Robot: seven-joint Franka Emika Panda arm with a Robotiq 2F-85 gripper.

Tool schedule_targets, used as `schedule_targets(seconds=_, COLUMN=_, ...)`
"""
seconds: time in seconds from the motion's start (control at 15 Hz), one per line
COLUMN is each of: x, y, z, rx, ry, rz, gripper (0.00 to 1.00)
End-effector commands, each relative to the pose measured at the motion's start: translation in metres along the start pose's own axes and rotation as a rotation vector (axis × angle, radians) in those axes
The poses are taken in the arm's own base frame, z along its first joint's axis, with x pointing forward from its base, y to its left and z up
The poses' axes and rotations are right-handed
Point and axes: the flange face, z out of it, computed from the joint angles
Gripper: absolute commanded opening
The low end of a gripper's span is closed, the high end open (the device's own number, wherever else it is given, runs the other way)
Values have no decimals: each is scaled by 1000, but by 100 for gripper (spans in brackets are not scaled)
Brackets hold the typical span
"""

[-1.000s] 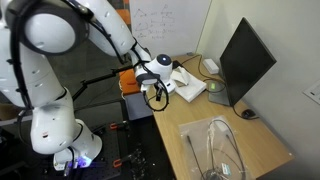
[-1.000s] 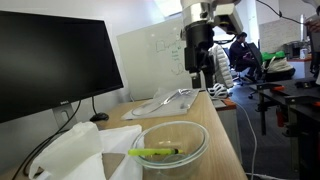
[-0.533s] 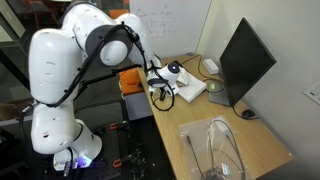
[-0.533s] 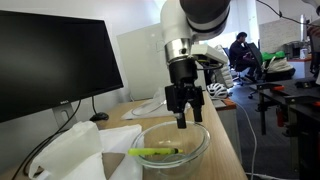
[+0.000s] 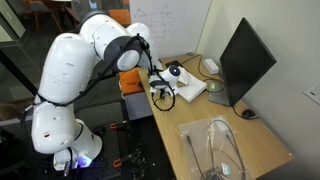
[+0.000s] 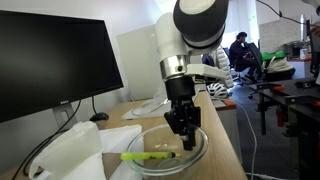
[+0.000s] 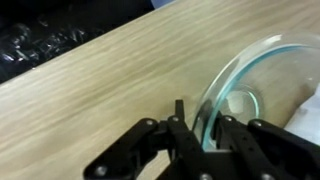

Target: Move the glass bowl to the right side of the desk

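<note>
The grasp is the step in hand. In an exterior view, right of the black monitor (image 6: 50,65) and the white paper (image 6: 75,150), the glass bowl (image 6: 160,168) stands on the desk (image 7: 90,90) with a yellow-green marker (image 6: 150,155) inside. The gripper (image 6: 184,140) is low at the bowl's far rim. In the wrist view the jaws stand narrowly parted, one finger (image 7: 225,135) inside the rim and the other outside; no firm pinch shows. The next move likely calls for closing on the rim, lifting slightly and carrying rightward, keeping the slick glass level.
</note>
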Motion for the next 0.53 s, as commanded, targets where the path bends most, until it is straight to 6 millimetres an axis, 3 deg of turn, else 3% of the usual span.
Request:
schedule_targets(seconds=0.0, x=4, y=-7, z=2, rx=8, ry=11, rz=-10, gripper=0)
schedule_targets(seconds=0.47, x=6, y=-4, z=-12, rx=35, ry=34, rz=-2, gripper=3)
